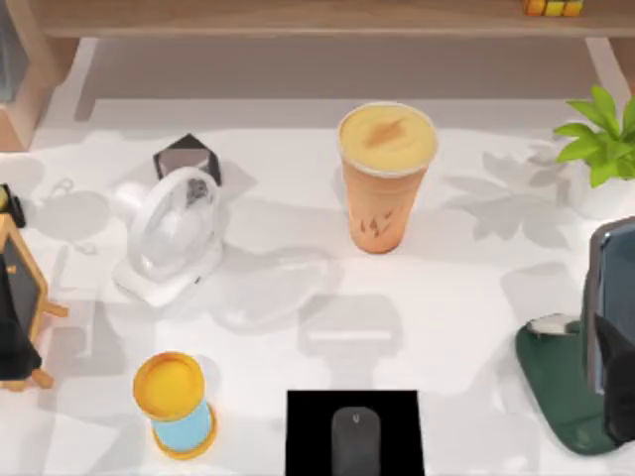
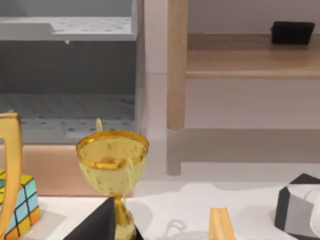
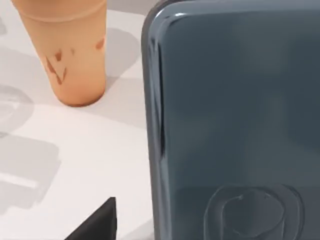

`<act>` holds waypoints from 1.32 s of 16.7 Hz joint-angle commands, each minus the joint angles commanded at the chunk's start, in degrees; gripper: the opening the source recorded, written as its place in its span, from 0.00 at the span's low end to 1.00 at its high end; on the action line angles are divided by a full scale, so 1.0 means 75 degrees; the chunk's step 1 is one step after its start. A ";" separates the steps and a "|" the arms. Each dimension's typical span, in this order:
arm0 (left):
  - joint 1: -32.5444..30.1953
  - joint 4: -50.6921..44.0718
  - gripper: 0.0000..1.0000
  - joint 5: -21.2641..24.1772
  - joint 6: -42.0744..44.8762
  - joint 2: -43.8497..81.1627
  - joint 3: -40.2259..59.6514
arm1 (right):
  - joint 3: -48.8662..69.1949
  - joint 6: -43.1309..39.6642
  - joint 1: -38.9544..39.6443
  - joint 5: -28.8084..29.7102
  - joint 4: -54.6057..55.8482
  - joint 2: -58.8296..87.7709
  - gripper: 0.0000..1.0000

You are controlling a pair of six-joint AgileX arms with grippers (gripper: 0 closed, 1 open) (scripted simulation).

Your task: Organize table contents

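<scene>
Overhead, mouse (image 1: 355, 437) on black mat (image 1: 354, 432); right wrist view: slab (image 3: 235, 120) beside cup (image 3: 70, 47); jaws' state unclear.

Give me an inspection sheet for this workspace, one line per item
Surface: glossy white table, shadowed.
Job's things: orange cup upright at centre; dark mouse on black mat at near edge; grey-blue slab at right edge.
Clutter: white fan, yellow-lidded blue jar, gold trophy, colour cube, green stand, plant.
Grippers: black fingers partly seen.
Cables: nothing seen.
Surroundings: wooden shelf behind.
</scene>
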 joint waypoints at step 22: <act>0.0000 0.0000 1.00 0.0000 0.0000 0.0000 0.0000 | -0.2428 -0.1951 -0.5764 -0.3803 0.3833 -0.3172 1.00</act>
